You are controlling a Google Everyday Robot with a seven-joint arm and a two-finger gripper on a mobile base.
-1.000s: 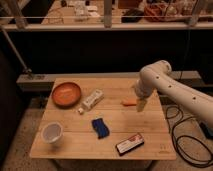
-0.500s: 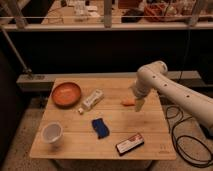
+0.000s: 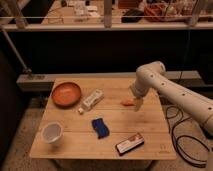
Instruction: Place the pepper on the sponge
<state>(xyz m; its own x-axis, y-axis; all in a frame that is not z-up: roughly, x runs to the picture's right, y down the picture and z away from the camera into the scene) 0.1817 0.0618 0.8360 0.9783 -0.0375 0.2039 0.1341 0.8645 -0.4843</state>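
A wooden table (image 3: pixel 107 117) stood in a dim room, with a cluttered shelf behind it. Compared with a second before, the arm had swung a little to the left, bringing the gripper (image 3: pixel 136 103) closer to the pepper (image 3: pixel 127 102). Nothing else on the table had shifted.

An orange plate (image 3: pixel 66 94) sat at the far left, with a white tube (image 3: pixel 92 99) lying just to its right. A white cup (image 3: pixel 52 133) stood at the near left corner, and a black box (image 3: pixel 129 143) lay near the front edge. A cable (image 3: pixel 175 131) looped on the floor to the right. Nothing lay between the pepper and the sponge (image 3: pixel 100 127), which rested on the middle of the table, well apart from the pepper.

The gripper pointed down over the right part of the table, jaws spread wide and holding nothing. The pepper lay on the wood just at its left side; whether they touched could not be told.
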